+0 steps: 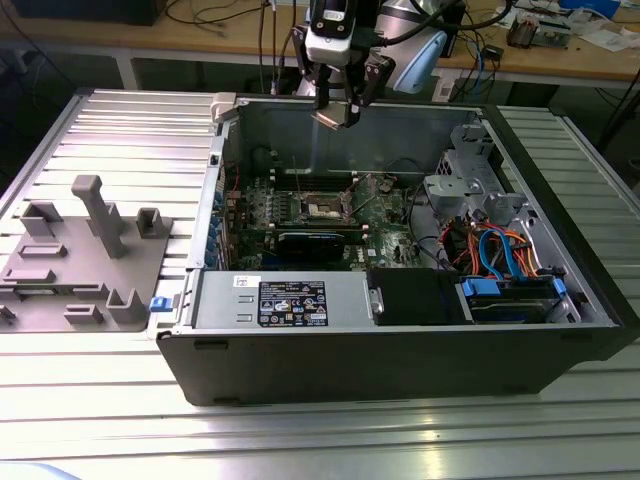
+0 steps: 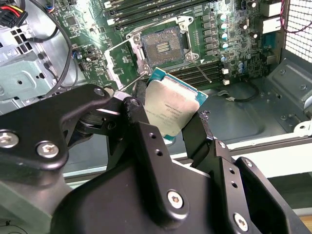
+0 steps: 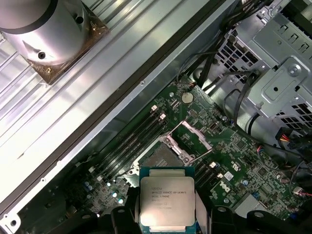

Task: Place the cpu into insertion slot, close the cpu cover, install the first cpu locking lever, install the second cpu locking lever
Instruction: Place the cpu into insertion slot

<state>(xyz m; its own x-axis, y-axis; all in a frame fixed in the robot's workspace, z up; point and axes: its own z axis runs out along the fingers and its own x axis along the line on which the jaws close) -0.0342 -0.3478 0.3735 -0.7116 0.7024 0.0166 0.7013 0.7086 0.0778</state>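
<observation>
Cpu [image 2: 175, 105]: flat, clamped by opposite edges between the gripper's [image 2: 167, 113] fingers [image 2: 132, 114], apparently to keep its underside free for seating. Slot [image 2: 163, 46]: beyond the fingertips, well apart, bare. Cover [image 2: 119, 63]: swung open beside it. Case [image 1: 400, 360]: walls well clear, open room around the fingers.

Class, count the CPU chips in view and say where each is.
1: the cpu, clamped in the gripper above the case, apart from the empty insertion slot. Others could be hidden.
</observation>
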